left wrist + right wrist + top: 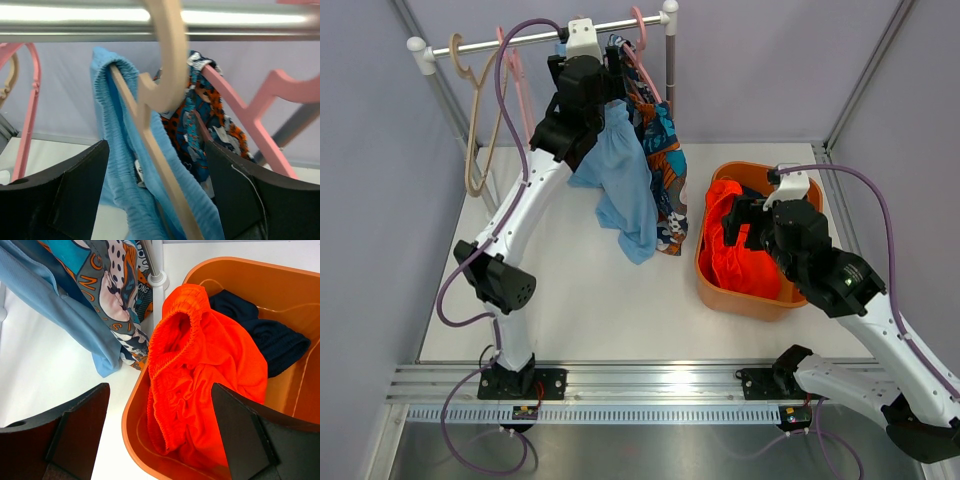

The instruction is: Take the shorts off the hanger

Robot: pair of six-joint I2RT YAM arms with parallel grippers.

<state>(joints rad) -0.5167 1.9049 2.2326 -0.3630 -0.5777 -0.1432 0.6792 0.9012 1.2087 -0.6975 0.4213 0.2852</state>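
The light blue shorts (620, 185) hang on a beige wooden hanger (155, 145) from the rail (540, 38); their waistband (117, 150) lies between my open left gripper's (157, 200) jaws. The multicolour print shorts (663, 150) hang beside them on a pink hanger (250, 115). My left gripper (582, 95) is raised at the rail. The orange-red shorts (200, 370) and dark navy shorts (265, 337) lie in the orange basket (131, 415). My right gripper (160, 440) is open and empty above the basket.
An empty beige hanger (475, 110) and an empty pink hanger (515, 75) hang at the rail's left end. The rail's right post (670, 60) stands by the basket (790, 303). Frame uprights (855, 90) border the white tabletop.
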